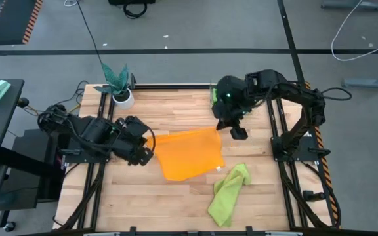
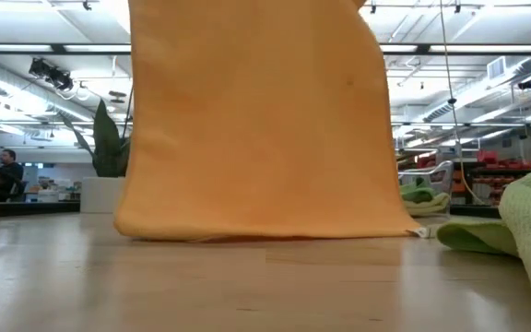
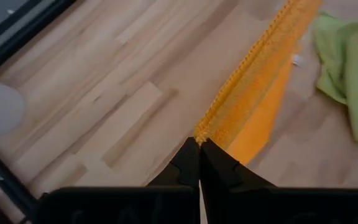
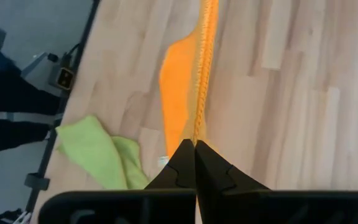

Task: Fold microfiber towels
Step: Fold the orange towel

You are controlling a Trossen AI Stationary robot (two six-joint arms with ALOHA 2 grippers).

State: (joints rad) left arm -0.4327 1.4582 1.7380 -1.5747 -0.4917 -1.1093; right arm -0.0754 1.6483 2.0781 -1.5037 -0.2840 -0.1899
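Two grippers pinch orange towel (image 1: 188,153) by top corners: left gripper (image 3: 198,144) and right gripper (image 4: 195,144), jaws clamped on hem. Towel hangs mid-table (image 1: 143,203), bottom edge touching wood. No fold made yet. Green towel (image 1: 229,193) crumpled near right, untouched.

No legible text, label, brand, number or sign was found in any view. A small white tag (image 2: 419,232) sat at the lower corner of the orange towel (image 2: 256,120), but any print on it was too small to read.
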